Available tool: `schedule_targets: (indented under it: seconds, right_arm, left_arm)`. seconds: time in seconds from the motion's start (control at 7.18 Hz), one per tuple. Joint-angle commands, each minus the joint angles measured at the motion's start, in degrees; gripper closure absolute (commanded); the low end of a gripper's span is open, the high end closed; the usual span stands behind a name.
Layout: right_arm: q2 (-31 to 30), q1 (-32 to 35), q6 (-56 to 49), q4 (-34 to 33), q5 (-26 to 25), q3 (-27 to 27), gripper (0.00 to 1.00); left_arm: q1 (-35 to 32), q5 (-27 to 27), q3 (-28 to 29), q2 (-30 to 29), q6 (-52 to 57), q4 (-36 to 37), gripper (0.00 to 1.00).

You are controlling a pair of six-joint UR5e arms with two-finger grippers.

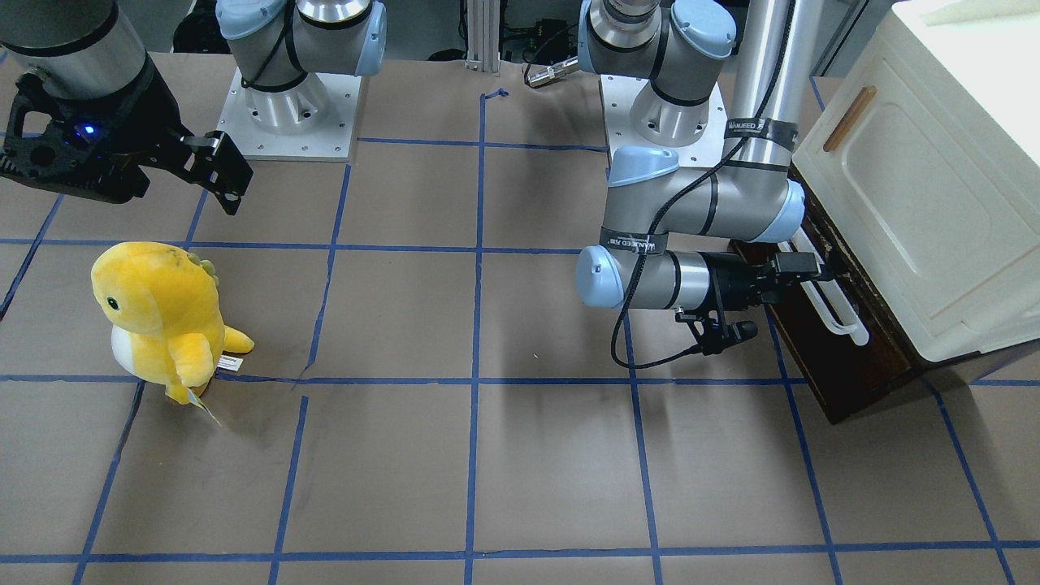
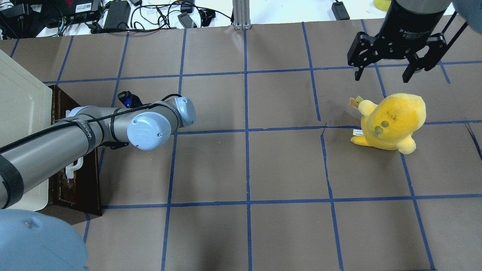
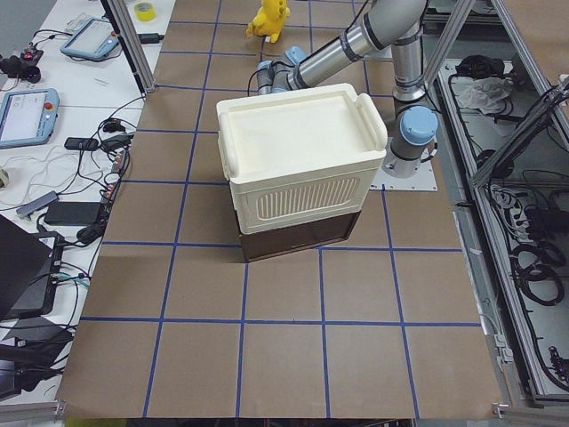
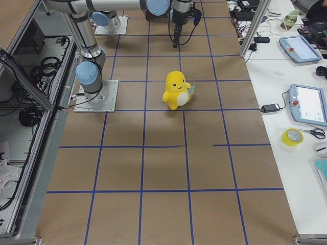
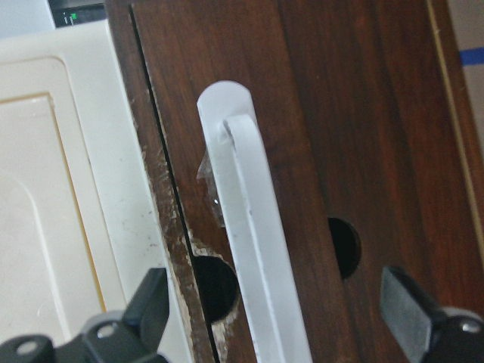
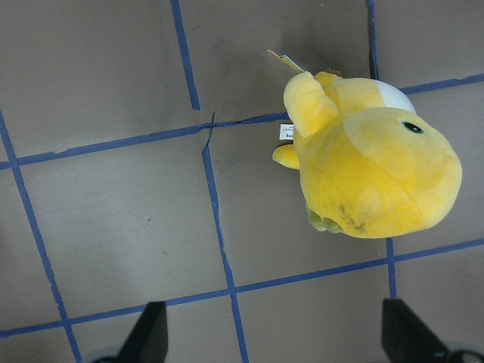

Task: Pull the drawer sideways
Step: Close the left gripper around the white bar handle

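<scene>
Brown paper-covered counter with a blue tape grid. The shallow drawer with a dark brown wooden front sits at the counter's left edge, at the bottom of a cream plastic cabinet. The cabinet's side has a small hand slot. The drawer front faces in toward the middle of the counter. In the left wrist view only a thin dark seam shows between the brown front and the cream panel beside it, and the wood along that seam is scuffed.

The long white bar handle runs along the drawer front. The left arm lies low and level over the counter with the left tool at the handle. Its jaws are spread wide, one finger on each side of the bar (wrist view: bar runs up between them, clear gaps both sides, no contact seen). Two round holes in the wood show beside the bar.

The right tool hangs above the counter's right end, jaws apart, holding nothing. A yellow plush toy with a white belly stands upright on the counter near the right edge, just beside a tape line and apart from the tool. It is well apart from the drawer.
</scene>
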Motion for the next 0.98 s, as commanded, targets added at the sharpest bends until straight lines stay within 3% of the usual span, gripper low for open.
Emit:
schedule_targets:
  seconds: [0.0, 0.28, 0.42, 0.56, 0.84]
  right_arm:
    - [0.0, 0.0, 0.0, 0.0, 0.0, 0.0, 0.00]
    - [0.0, 0.0, 0.0, 0.0, 0.0, 0.0, 0.00]
    - [0.0, 0.0, 0.0, 0.0, 0.0, 0.0, 0.00]
    - [0.0, 0.0, 0.0, 0.0, 0.0, 0.0, 0.00]
    - [0.0, 0.0, 0.0, 0.0, 0.0, 0.0, 0.00]
  left_arm:
    - [0.4, 0.9, -0.3, -0.1, -0.4, 0.0, 0.00]
    - [0.5, 1.5, -0.3, -0.1, -0.4, -0.1, 0.00]
    - [0.6, 3.1, -0.3, -0.2, -0.6, 0.0, 0.03]
    - [1.9, 1.6, -0.2, -0.2, -1.0, 0.0, 0.14]
    - [2.7, 2.1, -0.2, -0.6, -1.1, 0.0, 0.18]
